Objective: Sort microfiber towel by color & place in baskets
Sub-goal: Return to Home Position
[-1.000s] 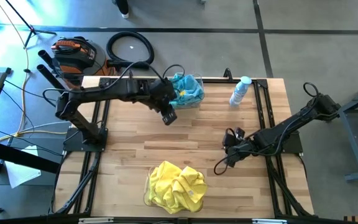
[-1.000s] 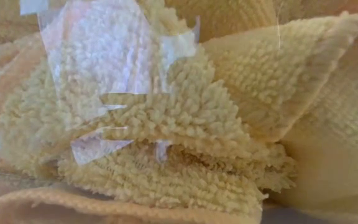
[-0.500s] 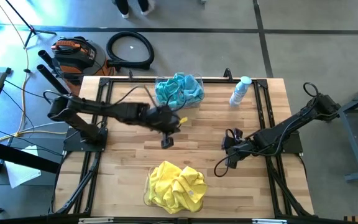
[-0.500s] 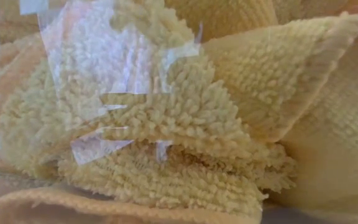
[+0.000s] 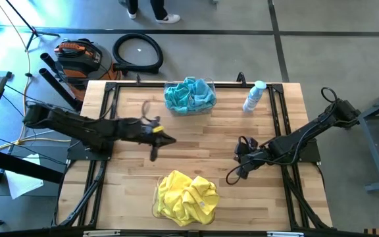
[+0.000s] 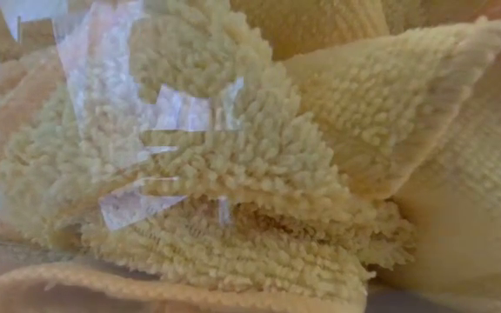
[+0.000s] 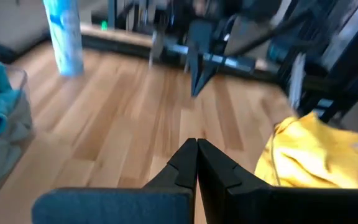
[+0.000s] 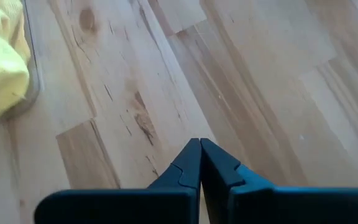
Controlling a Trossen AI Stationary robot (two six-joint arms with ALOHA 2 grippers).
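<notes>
Teal-blue microfiber towels (image 5: 189,94) lie heaped in a clear basket (image 5: 210,83) at the table's far edge. Bright yellow towels (image 5: 187,196) fill the other clear basket (image 5: 155,208) at the near edge; they fill the low view (image 6: 277,174) behind the basket wall. My left gripper (image 5: 170,139) hovers shut over the table's left middle, between the two baskets, pointing toward the right edge, and holds nothing (image 7: 196,146). My right gripper (image 5: 239,153) hangs shut over bare wood at the right middle, slanting down (image 8: 199,144), and also holds nothing.
A white-and-clear bottle (image 5: 254,96) stands near the far right, beside the teal basket. Bare wooden tabletop (image 5: 202,141) lies between the two grippers and between the baskets. Black frame rails run along the table's left and right sides.
My left gripper has drawn back from the teal basket toward the table's left and near side and sunk lower, its arm folding in, and it has tipped up from pointing down to nearly level. The towels in both baskets lie as before.
</notes>
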